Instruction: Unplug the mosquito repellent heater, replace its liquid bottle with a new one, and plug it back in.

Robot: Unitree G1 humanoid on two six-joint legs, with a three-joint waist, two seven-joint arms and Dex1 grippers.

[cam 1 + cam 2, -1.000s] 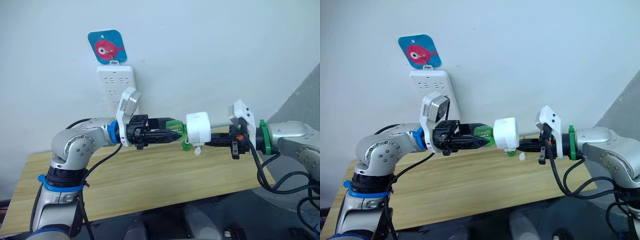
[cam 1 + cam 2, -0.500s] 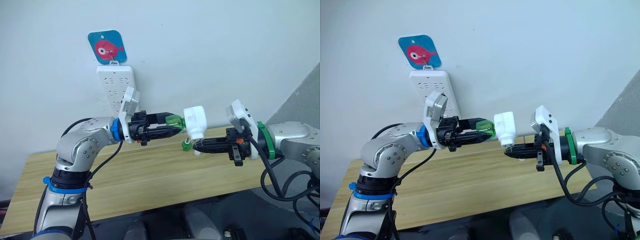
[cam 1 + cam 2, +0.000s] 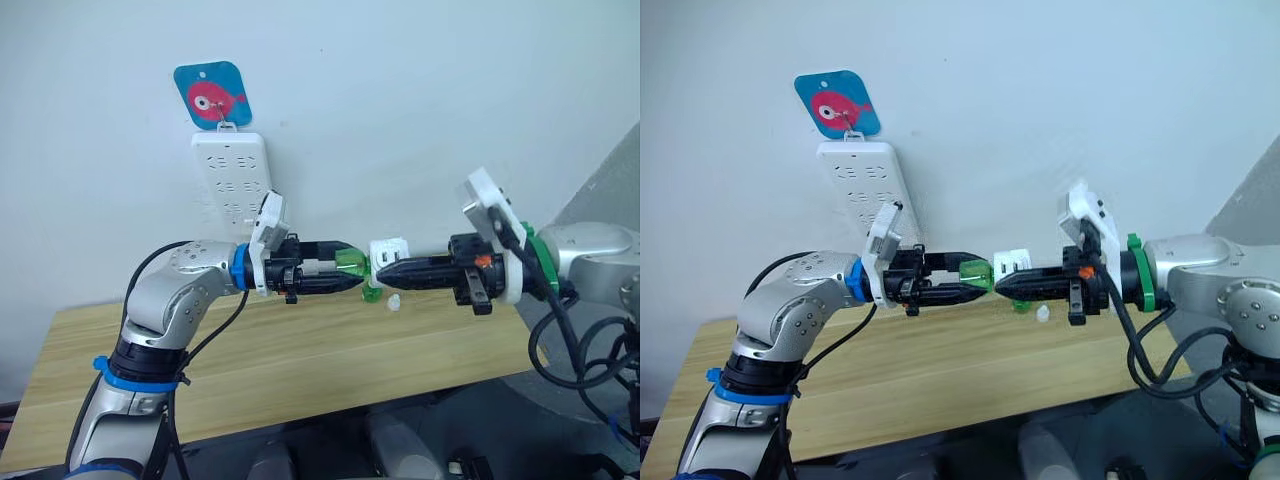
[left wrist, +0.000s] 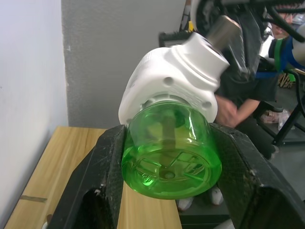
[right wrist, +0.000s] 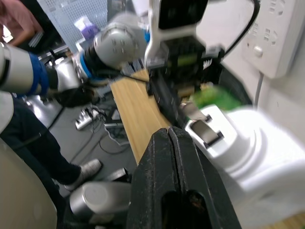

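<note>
while the left gripper (image 3: 345, 272) is clamping the green bottle (image 4: 170, 151), the right gripper (image 3: 388, 271), clenched beside the heater (image 3: 390, 249), is rolling it prongs-up since half a second ago, midair over the table (image 3: 300, 350); likely unscrewing.

white heater (image 3: 390, 249), translucent green bottle (image 4: 170, 149)

Two head cameras look forward and down over the long pale wooden table (image 3: 300, 360), while the left wrist camera looks closely at the translucent green bottle (image 4: 169, 148) and the right one at the white heater.
</note>
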